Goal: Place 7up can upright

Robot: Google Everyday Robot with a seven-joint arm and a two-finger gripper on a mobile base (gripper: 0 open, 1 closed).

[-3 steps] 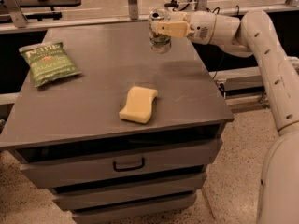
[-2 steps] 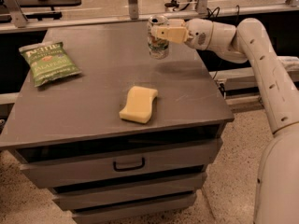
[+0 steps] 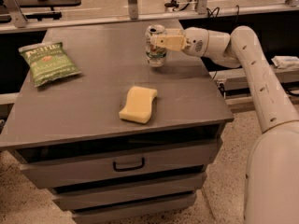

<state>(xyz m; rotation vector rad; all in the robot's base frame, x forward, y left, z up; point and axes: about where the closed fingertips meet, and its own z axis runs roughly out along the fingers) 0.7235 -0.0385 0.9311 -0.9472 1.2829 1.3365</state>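
Observation:
The 7up can (image 3: pixel 155 50) is silvery with green markings and a silver top. It stands upright at the back right of the grey table (image 3: pixel 93 101), its base at or just above the tabletop. My gripper (image 3: pixel 160 40) reaches in from the right on the white arm (image 3: pixel 252 64). Its tan fingers (image 3: pixel 169 42) are opening around the upper part of the can.
A yellow sponge (image 3: pixel 138 104) lies near the table's front middle. A green chip bag (image 3: pixel 48 62) lies at the left. The table has drawers below with a handle (image 3: pixel 128 164). A railing and cables run behind the table.
My gripper has moved a little down with the can and is now opening. The sponge and chip bag have not moved.

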